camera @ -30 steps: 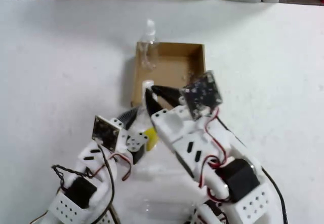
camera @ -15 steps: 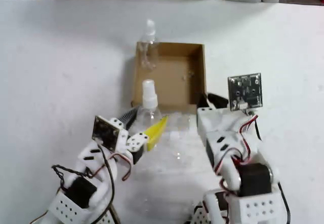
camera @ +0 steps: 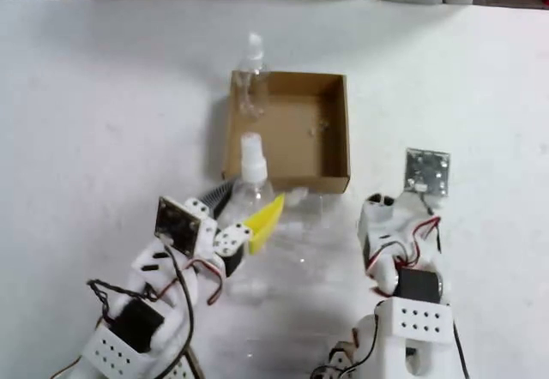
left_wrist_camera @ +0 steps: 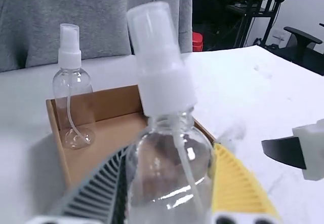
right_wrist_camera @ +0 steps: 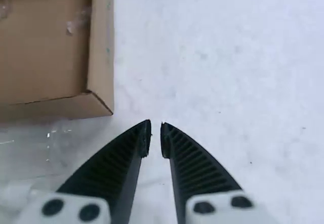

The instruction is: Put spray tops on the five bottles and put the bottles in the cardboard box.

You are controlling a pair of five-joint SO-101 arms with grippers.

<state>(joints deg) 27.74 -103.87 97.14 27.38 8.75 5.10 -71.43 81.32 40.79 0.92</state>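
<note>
High view: pinching the near bottle (camera: pixel 250 192), upright with spray top (camera: pixel 251 150) on, in the left tool (camera: pixel 243 207) at centre frame, just below the cardboard box (camera: pixel 346 130). Already keeping a far bottle (camera: pixel 250 79), capped too, in its upper left corner.

Left wrist view: gripping smooth clear plastic around the body; could slip or tilt, clip the near wall if carried low, or topple the far bottle.

Right wrist view: resting with the right tool (right_wrist_camera: pixel 152 135) almost pressed together, pinching nothing, over bare surface (right_wrist_camera: pixel 228 57) at lower frame.
</note>
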